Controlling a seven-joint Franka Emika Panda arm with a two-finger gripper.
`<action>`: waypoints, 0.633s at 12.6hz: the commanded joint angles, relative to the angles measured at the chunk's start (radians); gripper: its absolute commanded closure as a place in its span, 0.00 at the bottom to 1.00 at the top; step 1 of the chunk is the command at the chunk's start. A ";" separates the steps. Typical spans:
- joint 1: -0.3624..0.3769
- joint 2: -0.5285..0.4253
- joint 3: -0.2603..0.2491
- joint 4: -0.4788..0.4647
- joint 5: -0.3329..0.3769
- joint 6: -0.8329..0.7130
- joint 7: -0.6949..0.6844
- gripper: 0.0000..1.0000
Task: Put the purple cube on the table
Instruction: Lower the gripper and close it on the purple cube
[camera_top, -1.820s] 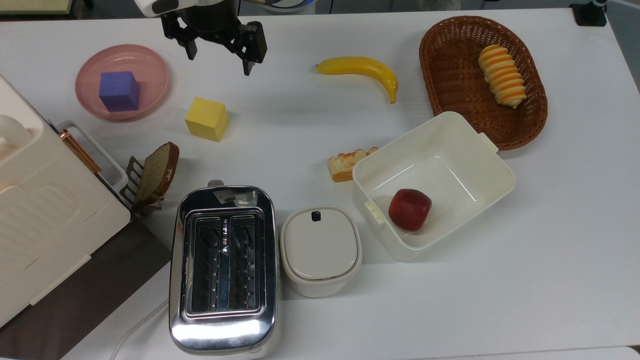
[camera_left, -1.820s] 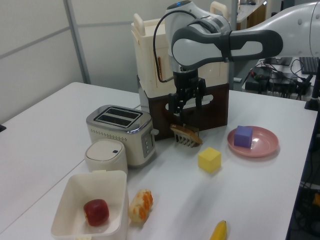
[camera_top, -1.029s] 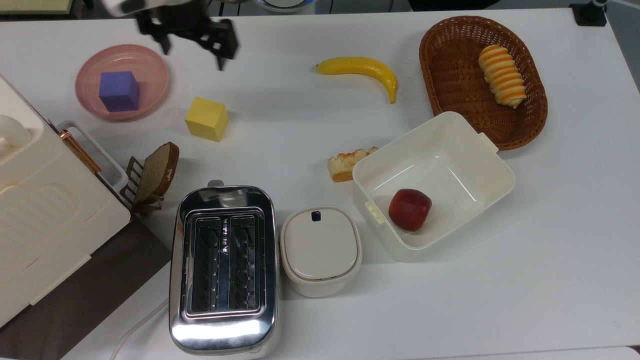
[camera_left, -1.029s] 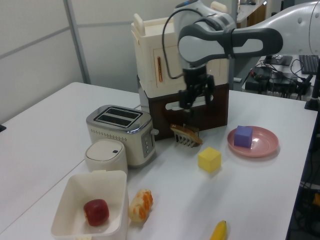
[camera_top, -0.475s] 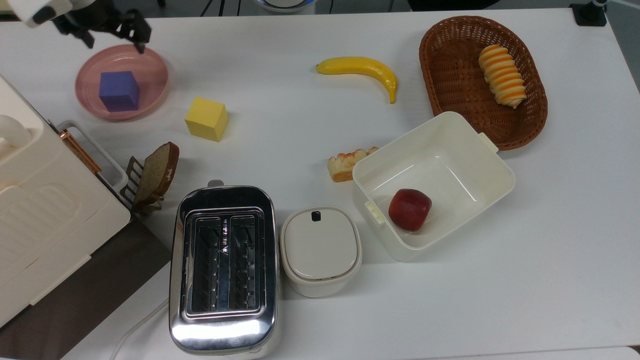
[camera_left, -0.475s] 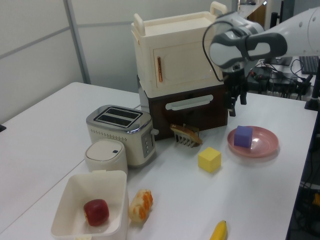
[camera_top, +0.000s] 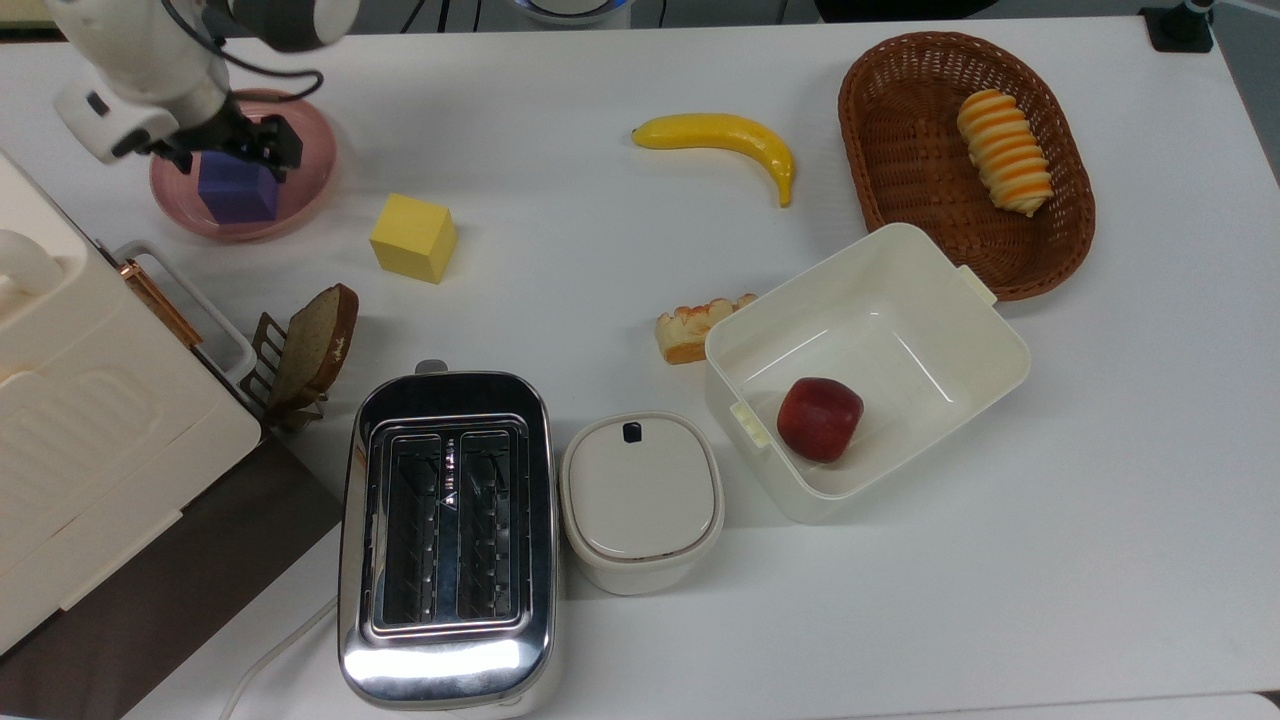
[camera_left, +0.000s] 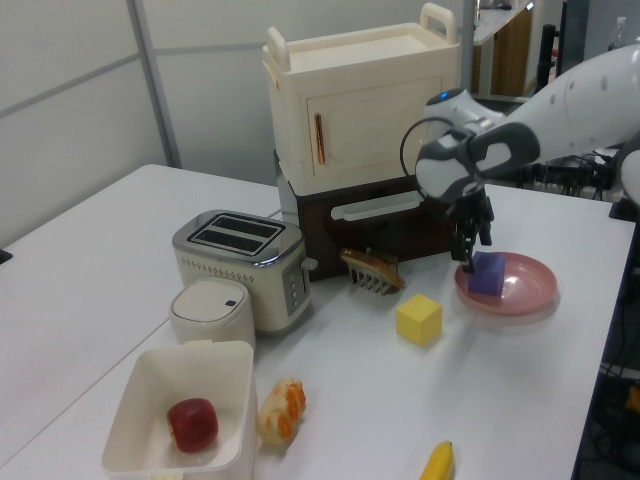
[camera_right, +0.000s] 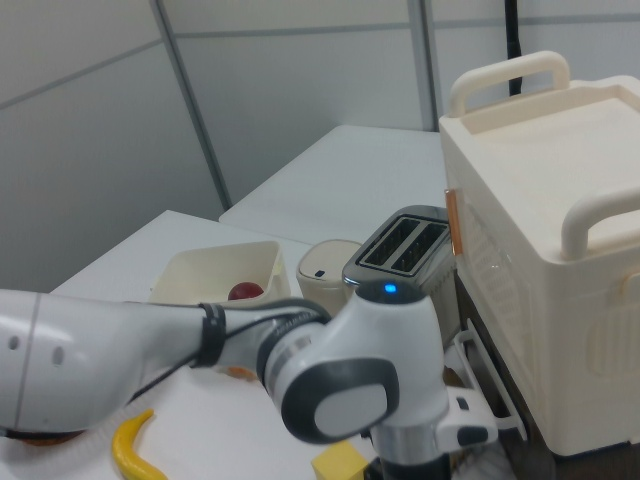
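Purple cube (camera_top: 238, 190) located in pink plate (camera_top: 310, 190) on table (camera_top: 600, 250). Gripper (camera_top: 228, 150) lowered over cube, fingers spread on either side, nothing gripped. Apple (camera_top: 820, 419) inside white tub (camera_top: 990, 340); striped pastry (camera_top: 1004, 152) inside wicker basket (camera_top: 880, 150). Yellow cube (camera_top: 412, 238) near plate; banana (camera_top: 725, 140) well apart.

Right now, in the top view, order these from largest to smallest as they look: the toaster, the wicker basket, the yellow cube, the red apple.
1. Toaster and wicker basket: too alike to rank.
2. Red apple and yellow cube: also about alike, both far smaller.
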 joint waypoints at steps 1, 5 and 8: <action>-0.013 0.041 -0.011 -0.076 -0.018 0.139 -0.061 0.00; -0.022 -0.017 -0.013 -0.064 -0.012 0.052 -0.164 0.91; 0.001 -0.099 -0.003 0.025 0.035 -0.152 -0.178 0.91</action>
